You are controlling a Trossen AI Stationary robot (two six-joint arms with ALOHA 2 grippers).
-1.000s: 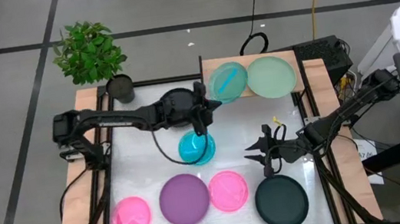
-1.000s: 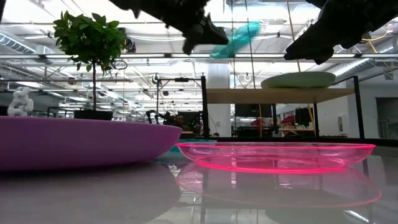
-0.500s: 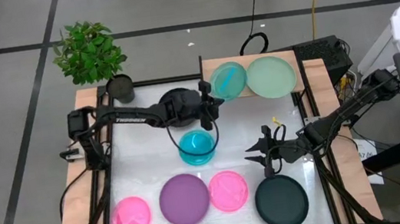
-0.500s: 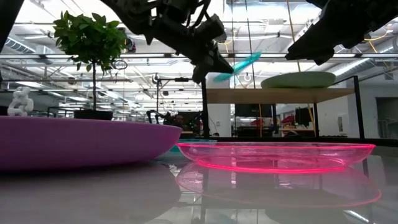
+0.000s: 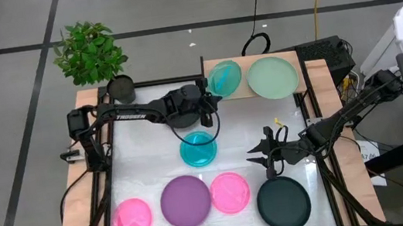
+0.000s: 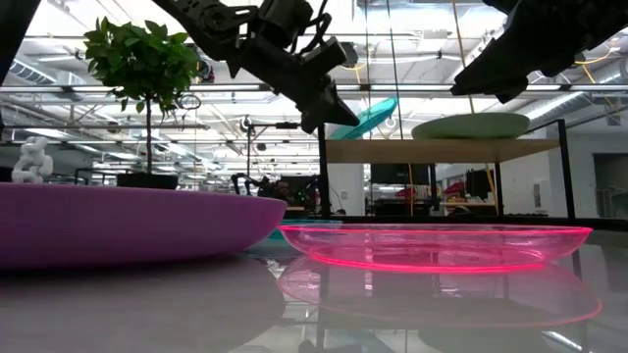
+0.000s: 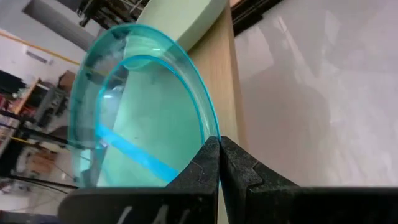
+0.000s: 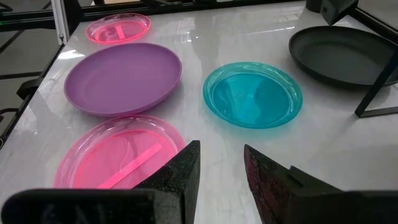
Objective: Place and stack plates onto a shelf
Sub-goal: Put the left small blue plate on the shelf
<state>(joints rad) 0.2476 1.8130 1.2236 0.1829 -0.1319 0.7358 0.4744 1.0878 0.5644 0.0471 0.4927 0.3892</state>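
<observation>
Left gripper (image 5: 209, 102), pinched on small cyan plate (image 5: 224, 79), has carried it tilted down over shelf (image 5: 211, 69) beside sage plate (image 5: 272, 77)—release looks near; right gripper (image 5: 268, 153) waits, jaws parted, empty.

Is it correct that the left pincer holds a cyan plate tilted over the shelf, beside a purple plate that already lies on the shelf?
Not quite. The plate already on the shelf is the sage green plate, as the high view shows; the purple plate lies on the table. The rest holds: the left pincer is shut on the tilted cyan plate.
</observation>
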